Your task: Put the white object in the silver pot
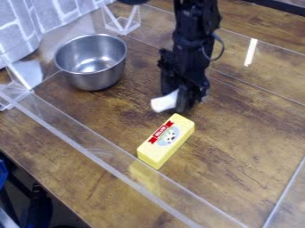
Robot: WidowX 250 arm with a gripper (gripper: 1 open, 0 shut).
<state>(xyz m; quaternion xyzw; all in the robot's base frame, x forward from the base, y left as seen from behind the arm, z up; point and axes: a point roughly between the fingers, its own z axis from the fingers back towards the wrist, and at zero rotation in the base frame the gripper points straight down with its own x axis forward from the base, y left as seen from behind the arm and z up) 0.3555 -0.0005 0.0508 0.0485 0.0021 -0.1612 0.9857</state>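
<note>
The white object (166,101) hangs a little above the wooden table, its lower end pointing down-left. My black gripper (181,93) comes straight down from above and is shut on its upper end. The silver pot (89,59), round, shiny and with nothing visible inside, stands at the back left, well apart from the gripper. The top of the white object is hidden by the fingers.
A yellow rectangular block (165,142) with a white-red label lies on the table just in front of the gripper. A clear plastic wall (84,147) runs diagonally along the table's front-left side. A patterned cloth (30,31) hangs at the back left behind the pot.
</note>
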